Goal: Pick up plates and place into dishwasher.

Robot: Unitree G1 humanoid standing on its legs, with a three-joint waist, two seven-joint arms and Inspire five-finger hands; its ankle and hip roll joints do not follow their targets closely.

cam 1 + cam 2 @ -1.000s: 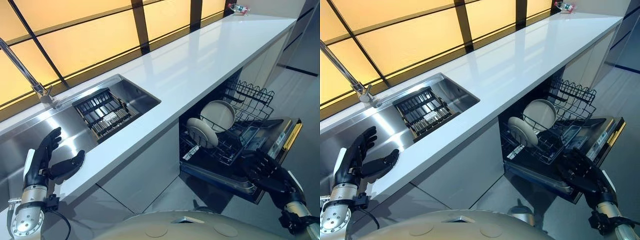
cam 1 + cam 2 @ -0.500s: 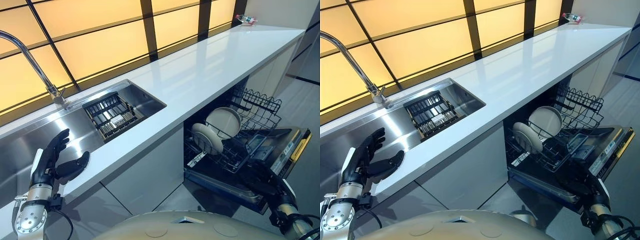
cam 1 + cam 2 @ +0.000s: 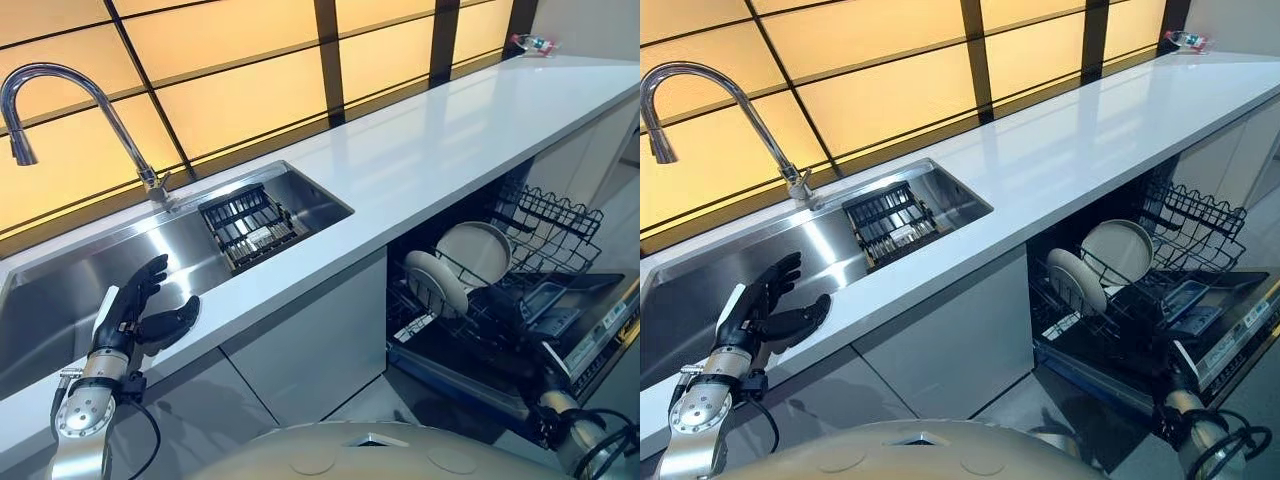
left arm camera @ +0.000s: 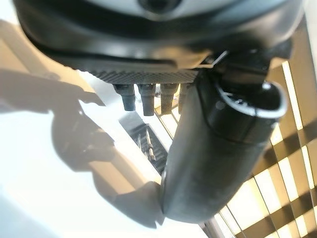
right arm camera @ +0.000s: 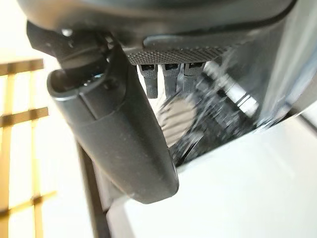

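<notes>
Two pale plates stand on edge in the lower rack (image 3: 545, 215) of the open dishwasher: one plate (image 3: 432, 283) in front, the other plate (image 3: 475, 250) behind it. My left hand (image 3: 135, 315) hovers open over the front rim of the sink (image 3: 60, 300), far left of the plates, holding nothing. My right hand (image 5: 114, 129) is low at the front right, over the open dishwasher door, just right of the plates. Its thumb and fingers are straight and empty, and it points toward the rack.
A white counter (image 3: 450, 140) runs from the sink to the far right, with a small bottle (image 3: 532, 43) at its far end. A dark drainer rack (image 3: 250, 225) sits in the sink under a curved faucet (image 3: 60, 85). The dropped dishwasher door juts into the floor space.
The camera has turned, so the whole scene has slid right and the faucet now shows in full. My right hand has moved lower and in toward the rack and the plates.
</notes>
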